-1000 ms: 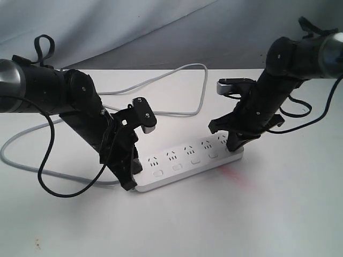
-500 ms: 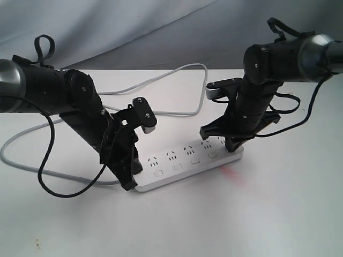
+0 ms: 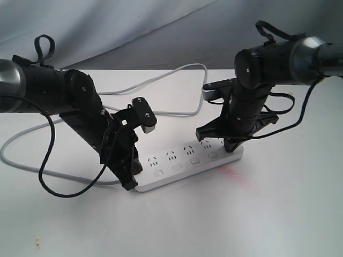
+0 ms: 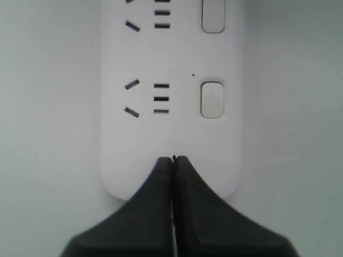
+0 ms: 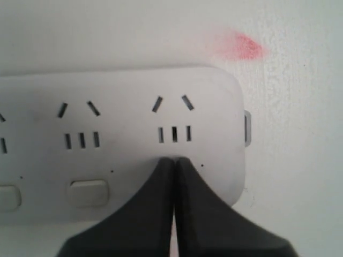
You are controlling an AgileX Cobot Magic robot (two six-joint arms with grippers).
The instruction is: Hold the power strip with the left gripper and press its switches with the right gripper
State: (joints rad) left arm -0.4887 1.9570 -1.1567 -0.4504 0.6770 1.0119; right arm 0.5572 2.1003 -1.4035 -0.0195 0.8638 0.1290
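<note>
Right gripper [image 5: 174, 160]: fingers together, 1 blunt point over the power strip [image 3: 185, 167] where its end switch should be, likely for pressing. Left gripper [image 4: 172, 160]: fingers together, tip on the strip's opposite end, apparently pinning it. Strip flat on white table [image 3: 268, 214].

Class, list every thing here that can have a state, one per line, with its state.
power strip: flat on the table, outlets empty.
left gripper: shut, over the strip's rounded end.
right gripper: shut, over the far end outlet's switch spot.
switches: on or off, cannot tell.
cord: loose, looping behind.
</note>
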